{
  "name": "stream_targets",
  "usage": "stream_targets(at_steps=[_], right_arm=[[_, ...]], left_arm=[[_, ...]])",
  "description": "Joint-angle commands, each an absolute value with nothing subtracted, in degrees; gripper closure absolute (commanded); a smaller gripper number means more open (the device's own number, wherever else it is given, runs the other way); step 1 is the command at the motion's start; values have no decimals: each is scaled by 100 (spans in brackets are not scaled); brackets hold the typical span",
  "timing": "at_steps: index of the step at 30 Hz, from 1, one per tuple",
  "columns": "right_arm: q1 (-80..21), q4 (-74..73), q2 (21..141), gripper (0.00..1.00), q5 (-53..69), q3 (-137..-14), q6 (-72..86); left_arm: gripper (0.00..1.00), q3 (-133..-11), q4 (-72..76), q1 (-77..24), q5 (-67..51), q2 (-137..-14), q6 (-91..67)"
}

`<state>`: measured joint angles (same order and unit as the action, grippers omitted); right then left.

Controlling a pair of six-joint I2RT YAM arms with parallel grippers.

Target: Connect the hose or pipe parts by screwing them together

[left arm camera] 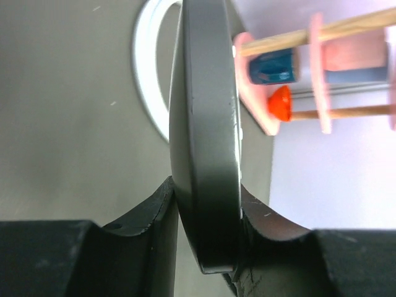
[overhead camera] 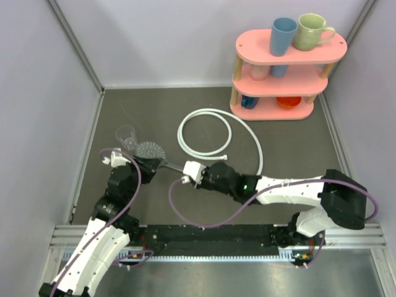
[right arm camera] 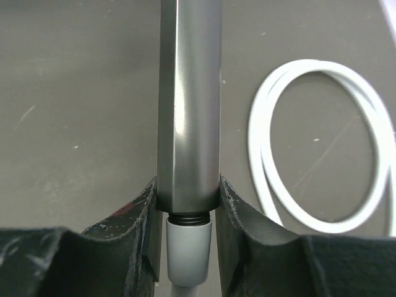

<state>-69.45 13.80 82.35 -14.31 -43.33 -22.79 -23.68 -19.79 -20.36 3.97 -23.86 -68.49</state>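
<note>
My left gripper (overhead camera: pixel 145 166) (left arm camera: pixel 207 192) is shut on the rim of the dark grey shower head (overhead camera: pixel 150 150) (left arm camera: pixel 207 124), which stands edge-on between its fingers. The straight handle (overhead camera: pixel 174 165) (right arm camera: pixel 189 93) runs right to my right gripper (overhead camera: pixel 193 173) (right arm camera: pixel 189 185), whose fingers press on the handle's lower end. Just below that end sits the hose's grey end fitting (right arm camera: pixel 187 247), with a band of dark thread showing between the two. The fitting has a gap to each finger. The white hose (overhead camera: pixel 204 133) (right arm camera: pixel 258 148) (left arm camera: pixel 145 74) lies in loops behind.
A small clear plastic cup (overhead camera: pixel 127 136) stands just behind the shower head. A pink tiered shelf (overhead camera: pixel 288 74) (left arm camera: pixel 260 105) at the back right carries a blue cup (overhead camera: pixel 283 36), a green mug (overhead camera: pixel 312 31) and other small items. Grey walls close in the mat.
</note>
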Motion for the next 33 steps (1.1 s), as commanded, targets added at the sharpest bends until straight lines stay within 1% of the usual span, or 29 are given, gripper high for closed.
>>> stream_targets(at_steps=[1, 3, 4, 5, 6, 9, 12, 13, 14, 16, 17, 18, 19, 20, 23, 24, 25, 26, 27, 28, 29, 31, 32, 33], right_arm=[[-5996, 1363, 7761, 100, 1847, -4983, -775], [-5680, 996, 7892, 100, 2677, -5185, -695], [-5591, 871, 7953, 100, 3307, -5273, -642], [-5520, 722, 8093, 100, 3635, -5439, -616], [-5337, 564, 8164, 100, 4283, -5493, -589], [-5125, 466, 8437, 100, 5033, -5651, -519], [-5071, 62, 8647, 99, 5072, -5914, -597], [-5071, 9, 8657, 95, 4976, -5967, -615], [-5071, 9, 8649, 79, 4835, -5959, -598], [-5071, 17, 8500, 60, 4326, -5837, -537], [-5071, 70, 8429, 44, 4115, -5766, -501], [-5071, 96, 8377, 38, 3687, -5705, -492], [-5080, 88, 8219, 33, 3526, -5591, -518], [-5071, 79, 8148, 26, 3394, -5529, -553], [-5080, 62, 7753, 11, 2675, -5309, -624], [-5071, 53, 7648, 10, 2533, -5256, -650], [-5097, 61, 7420, 9, 2366, -5160, -659], [-5141, 62, 7314, 9, 1894, -5098, -668], [-5203, 53, 7225, 9, 1646, -5002, -772], [-5273, 61, 7033, 9, 1400, -4949, -869], [-5500, 88, 6962, 8, 849, -4896, -957], [-5773, 219, 6847, 9, 293, -4685, -1326], [-6018, 324, 6777, 9, -215, -4589, -1466], [-6168, 656, 6750, 9, -463, -4344, -1772]], left_arm=[[100, -1268, 1890, -2074, -588, -1943, -5572], [100, -777, 2563, -2074, -859, -1802, -5625], [100, -652, 2923, -2074, -914, -1784, -5634], [100, -546, 3379, -2074, -992, -1810, -5616], [100, -423, 3558, -2074, -1106, -1828, -5599], [100, -422, 3665, -2074, -1282, -1951, -5397], [100, -518, 3472, -2074, -1161, -2056, -5282], [100, -553, 3350, -2074, -1091, -2065, -5300], [100, -649, 3096, -2074, -1012, -2048, -5309], [100, -764, 2805, -2074, -836, -2013, -5265], [100, -886, 2682, -2074, -783, -2021, -5230], [100, -940, 2402, -2074, -739, -2004, -5195], [100, -984, 2269, -2074, -564, -2004, -5194], [100, -1089, 2085, -2074, -458, -1995, -5229], [100, -1431, 1286, -2074, -89, -2013, -5475], [100, -1546, 761, -2074, -53, -2074, -5650], [100, -1860, 434, -2074, 313, -2118, -5756], [100, -2046, 117, -2074, 447, -2179, -5861], [100, -2239, -643, -2074, 579, -2336, -6028], [100, -2641, -990, -2074, 745, -2416, -6142], [100, -2854, -1419, -2074, 991, -2504, -6239], [100, -3354, -2297, -2074, 1273, -2776, -6555], [100, -3514, -2572, -2074, 1492, -2873, -6696], [100, -3672, -2819, -2074, 1546, -3065, -6932]])
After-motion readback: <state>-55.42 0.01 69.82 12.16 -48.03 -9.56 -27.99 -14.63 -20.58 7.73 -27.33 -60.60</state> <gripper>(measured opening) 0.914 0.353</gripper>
